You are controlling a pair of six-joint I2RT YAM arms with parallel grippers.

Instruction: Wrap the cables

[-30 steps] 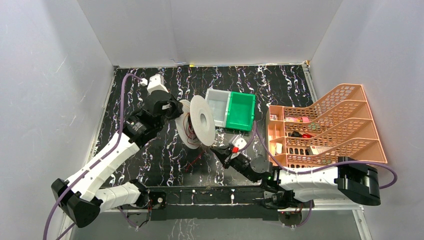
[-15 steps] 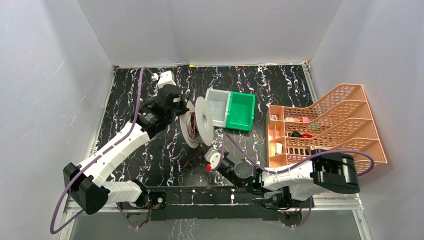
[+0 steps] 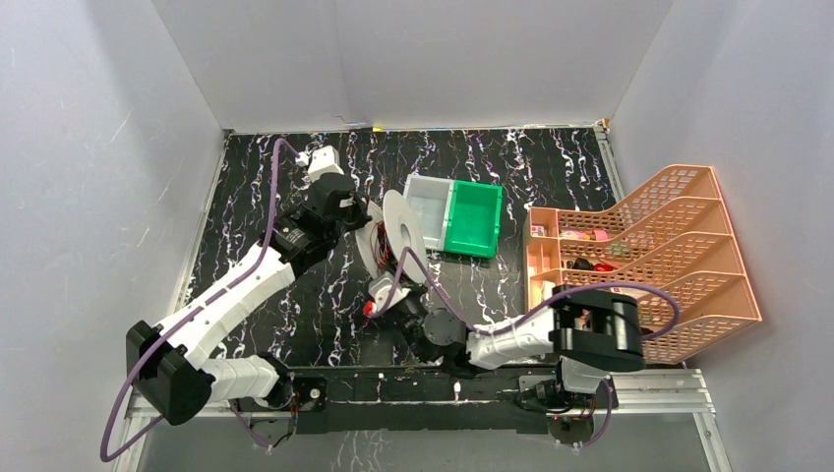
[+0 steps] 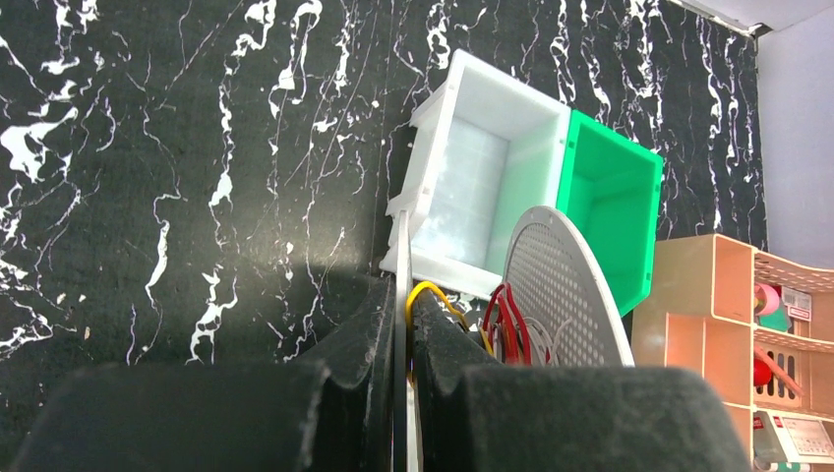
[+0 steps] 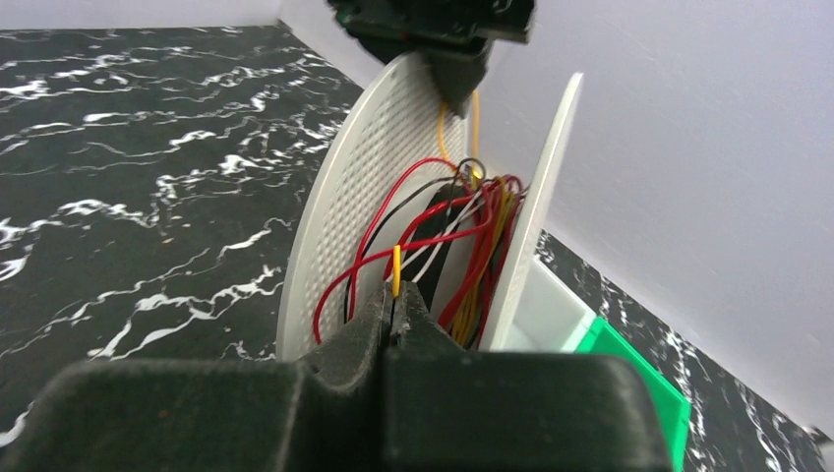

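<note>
The white round spool (image 3: 395, 236) is held up on edge over the middle of the table. Thin red and yellow cables (image 5: 462, 226) are looped loosely round its core between the two perforated flanges. My left gripper (image 3: 362, 218) is shut on the rim of the spool's left flange (image 4: 403, 265), with a yellow cable loop (image 4: 430, 292) right beside its finger. My right gripper (image 5: 396, 300) sits low in front of the spool and is shut on the end of a yellow cable (image 5: 395, 265). It also shows in the top view (image 3: 384, 285).
A white bin (image 3: 430, 211) and a green bin (image 3: 474, 218) stand joined just behind the spool. An orange tiered rack (image 3: 639, 256) with small items stands at the right. White walls enclose the black marbled table (image 3: 256, 246).
My right arm has swung left, from the spool's right side to just in front of it. My left gripper and the spool shifted slightly right and turned.
</note>
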